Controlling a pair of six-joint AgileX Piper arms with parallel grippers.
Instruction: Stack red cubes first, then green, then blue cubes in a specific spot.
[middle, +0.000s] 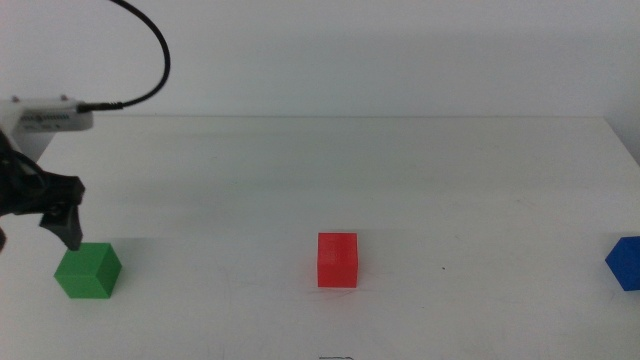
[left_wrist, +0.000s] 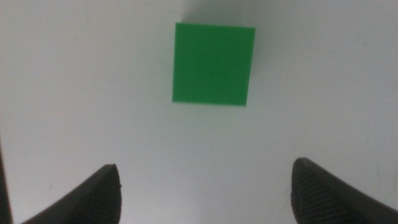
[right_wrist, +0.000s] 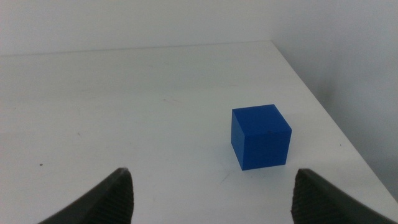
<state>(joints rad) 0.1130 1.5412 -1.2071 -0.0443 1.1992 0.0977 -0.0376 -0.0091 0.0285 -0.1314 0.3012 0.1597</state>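
The left claw (left_wrist: 205, 186) hangs low over the near left part of the white worktop (middle: 400, 170), its two dark jaws spread wide with nothing between them. It sits just above and slightly to the left of the green cube (middle: 88, 270), close to it but not touching. A black cable loops up from the arm behind it. Seen from the left wrist, the green cube (left_wrist: 213, 64) lies flat on the surface just beyond the gap between the jaws.

The red cube (middle: 337, 259) rests near the middle of the worktop towards the near edge, well apart from the green one on its left. The blue cube (middle: 625, 263) sits at the far right, partly cut off by the edge of the middle view.

The right claw (right_wrist: 211, 193) is out of the middle view. Its jaws are also spread wide and empty, with the blue cube (right_wrist: 260, 136) resting ahead of them, close to the worktop's right edge.
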